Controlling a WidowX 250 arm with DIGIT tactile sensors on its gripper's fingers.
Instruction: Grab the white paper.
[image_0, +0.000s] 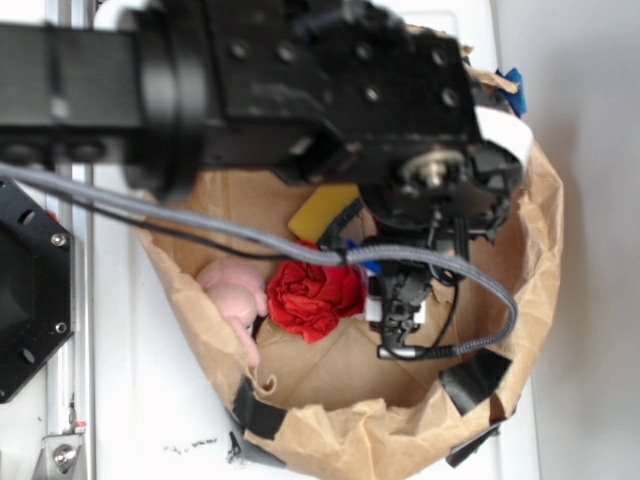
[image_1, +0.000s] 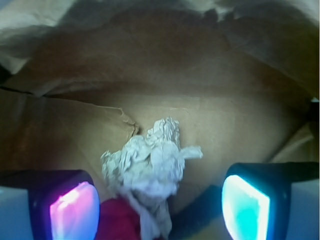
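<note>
White paper (image_1: 147, 165): crumpled off-white wad, lay on the brown floor of the paper enclosure, seen in the wrist view between the two fingers and slightly ahead of them; hidden behind the arm in the exterior view.
Contact: neither finger touched the wad; gaps showed on both sides.
Gripper (image_1: 160, 205): released, jaws spread wide, one pad (image_1: 74, 212) glowing pink, the other glowing cyan; nothing held.
Gripper, exterior view (image_0: 400, 315): hung low inside the enclosure, just beside the red wad.
Red paper wad (image_0: 315, 295): crumpled, on the enclosure floor; in the wrist view its edge showed at the bottom, touching the white paper's near end.
Pink soft item (image_0: 235, 290): against the enclosure wall, beside the red wad.
Yellow flat piece (image_0: 322, 212): farther back, partly under the arm.
Kraft paper walls (image_0: 545, 210): brown, creased, ringed the things, patched with black tape (image_0: 475, 378).
Cable (image_0: 200, 215): grey, braided, ran across the enclosure to the gripper.
Tabletop (image_0: 590, 150): white, around the enclosure.
</note>
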